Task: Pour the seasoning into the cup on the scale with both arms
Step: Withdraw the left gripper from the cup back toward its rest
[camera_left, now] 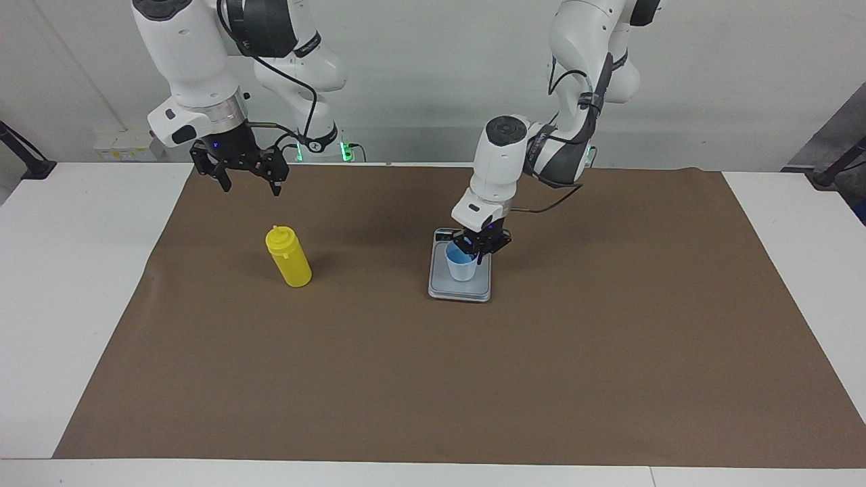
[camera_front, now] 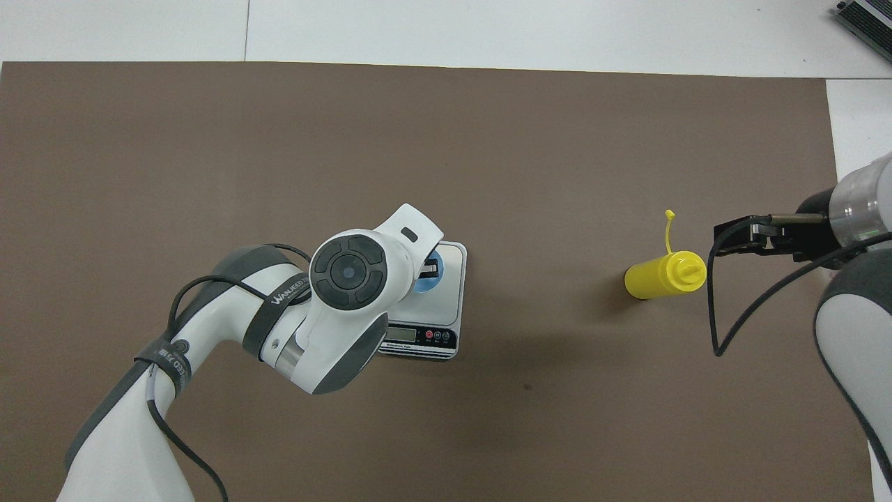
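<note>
Seasoning (camera_left: 289, 258) upright, nozzle up; right jaws spread; left jaws pinching cup (camera_left: 461, 263) rim.

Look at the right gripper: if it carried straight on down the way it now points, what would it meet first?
Probably the brown mat. The right gripper points down with open jaws; the seasoning bottle appears to stand slightly farther from the robots, though depth is uncertain.
</note>
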Controlling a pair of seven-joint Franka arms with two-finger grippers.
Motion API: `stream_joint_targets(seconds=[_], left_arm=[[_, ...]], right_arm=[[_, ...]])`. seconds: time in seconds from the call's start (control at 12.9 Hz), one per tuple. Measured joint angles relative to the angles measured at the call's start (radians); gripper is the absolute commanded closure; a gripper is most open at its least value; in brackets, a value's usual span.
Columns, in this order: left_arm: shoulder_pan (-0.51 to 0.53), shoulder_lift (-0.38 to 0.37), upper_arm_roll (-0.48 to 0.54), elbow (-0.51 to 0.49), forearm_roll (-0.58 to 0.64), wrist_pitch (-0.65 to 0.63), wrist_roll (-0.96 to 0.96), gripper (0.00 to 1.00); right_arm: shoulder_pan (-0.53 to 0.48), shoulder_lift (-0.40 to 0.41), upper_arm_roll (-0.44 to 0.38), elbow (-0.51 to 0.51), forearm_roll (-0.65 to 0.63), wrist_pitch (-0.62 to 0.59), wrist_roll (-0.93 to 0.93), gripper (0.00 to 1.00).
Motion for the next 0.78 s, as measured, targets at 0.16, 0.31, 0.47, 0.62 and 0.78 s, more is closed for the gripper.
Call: stream_joint_targets(seconds=[0.16, 0.31, 0.47, 0.62, 0.78], left_arm=[[0.001, 0.000, 0.003, 0.003, 0.000, 0.001, 0.000, 0.00], [0.011, -0.007, 0.016, 0.036, 0.002, -0.015, 0.001, 0.00], [0.033, -0.030, 0.024, 0.114, 0.030, -0.108, 0.005, 0.00], [0.063, -0.064, 0.025, 0.175, 0.055, -0.212, 0.039, 0.00], [0.104, -0.106, 0.026, 0.200, 0.057, -0.284, 0.126, 0.00]], right_arm=[[0.002, 0.000, 0.000, 0.000, 0.000, 0.000, 0.000, 0.00], [0.002, 0.000, 0.002, 0.000, 0.000, 0.000, 0.000, 0.00], [0.002, 0.000, 0.002, 0.000, 0.000, 0.000, 0.000, 0.00], [0.002, -0.001, 0.002, 0.000, 0.000, 0.000, 0.000, 0.00], [0.002, -0.001, 0.001, 0.000, 0.000, 0.004, 0.000, 0.00]])
